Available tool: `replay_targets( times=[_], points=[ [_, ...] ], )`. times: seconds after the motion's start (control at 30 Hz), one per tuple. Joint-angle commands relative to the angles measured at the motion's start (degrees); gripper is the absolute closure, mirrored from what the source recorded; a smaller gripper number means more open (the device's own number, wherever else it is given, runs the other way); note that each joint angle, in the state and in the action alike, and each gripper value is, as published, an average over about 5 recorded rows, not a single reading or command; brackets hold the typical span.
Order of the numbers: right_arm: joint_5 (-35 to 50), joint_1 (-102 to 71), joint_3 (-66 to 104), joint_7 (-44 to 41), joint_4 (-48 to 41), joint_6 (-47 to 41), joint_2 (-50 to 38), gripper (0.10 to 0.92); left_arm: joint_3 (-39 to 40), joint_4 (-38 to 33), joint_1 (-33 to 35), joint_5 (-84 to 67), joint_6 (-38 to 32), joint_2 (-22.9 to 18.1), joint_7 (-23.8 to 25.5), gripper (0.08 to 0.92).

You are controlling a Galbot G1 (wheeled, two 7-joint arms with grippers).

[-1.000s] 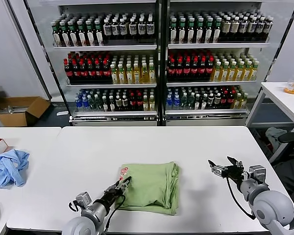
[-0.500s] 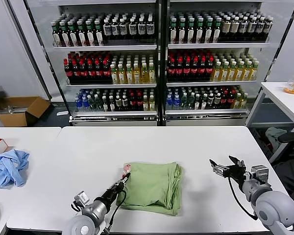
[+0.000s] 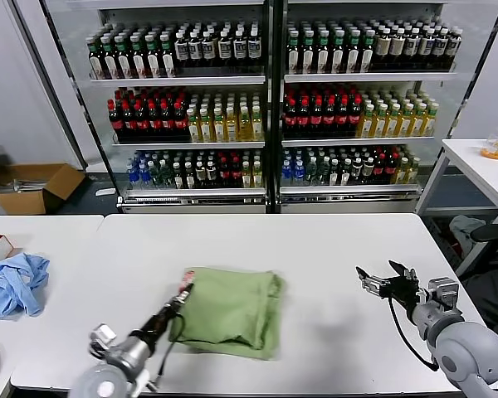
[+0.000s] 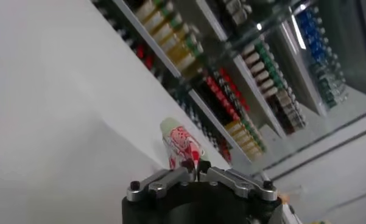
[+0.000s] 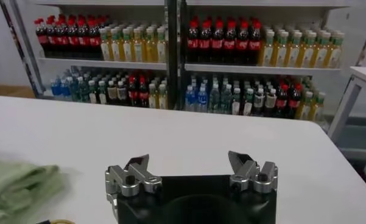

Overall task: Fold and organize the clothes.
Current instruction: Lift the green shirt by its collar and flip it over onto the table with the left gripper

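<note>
Gripping the far-left corner of the polo shirt (image 3: 230, 310), the left gripper (image 3: 176, 305) sits low left of centre in the head view, jaws pinched together on a bit of checkered fabric; the left wrist view shows that red-and-white scrap (image 4: 181, 146) poking up between the fingers. Shirt lies folded in a green bundle, centre-bottom of the table (image 3: 332, 240). Right gripper (image 3: 388, 283) is parked lower right, jaws wide apart, well clear of the cloth.

Risks, as I judge them: the pinch looks thin, maybe only one layer, so any pull could drag the top ply and undo the fold. Bundle is also near the table's front edge; a tug that way could slide it off. Blue garment (image 3: 14, 284) at far left isn't involved, shouldn't interfere.
</note>
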Motion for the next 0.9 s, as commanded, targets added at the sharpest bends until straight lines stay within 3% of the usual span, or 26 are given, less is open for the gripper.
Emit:
replay_targets(
  times=[0.03, 0.17, 0.3, 0.43, 0.6, 0.77, 0.9],
  points=[
    [0.6, 0.2, 0.4, 0.1, 0.8, -0.1, -0.5, 0.203, -21.8, -1.2, 0.8, -9.2, 3.1, 18.2, 0.6, 0.903],
    [0.8, 0.1, 0.8, 0.1, 1.4, -0.2, -0.7, 0.203, -25.1, -4.1, 0.4, -10.3, 4.3, 23.4, -0.1, 0.903],
    [0.7, -0.6, 1.2, 0.1, 1.8, -0.2, -0.6, 0.203, -19.6, -10.6, -0.6, -6.9, 3.3, 23.4, -2.5, 0.903],
    [0.3, -1.1, 1.2, 0.1, 2.2, -0.2, -0.3, 0.203, -6.7, -14.1, -1.1, 0.7, 1.6, 19.1, -4.9, 0.903],
    [-0.3, -1.1, 1.1, 0.1, 2.1, -0.1, 0.2, 0.203, 9.2, -10.1, -3.2, 11.1, -0.1, 10.4, -6.0, 0.903],
    [-1.0, -1.3, 0.8, -0.1, 1.7, 0.0, 0.5, 0.203, 18.1, -7.4, -6.8, 14.5, -0.3, 2.1, -6.3, 0.903],
    [-1.3, -1.2, 0.7, -0.2, 1.0, 0.2, 0.8, 0.203, 22.4, -6.9, -10.1, 11.8, -0.3, -1.8, -7.5, 0.903]
  ],
)
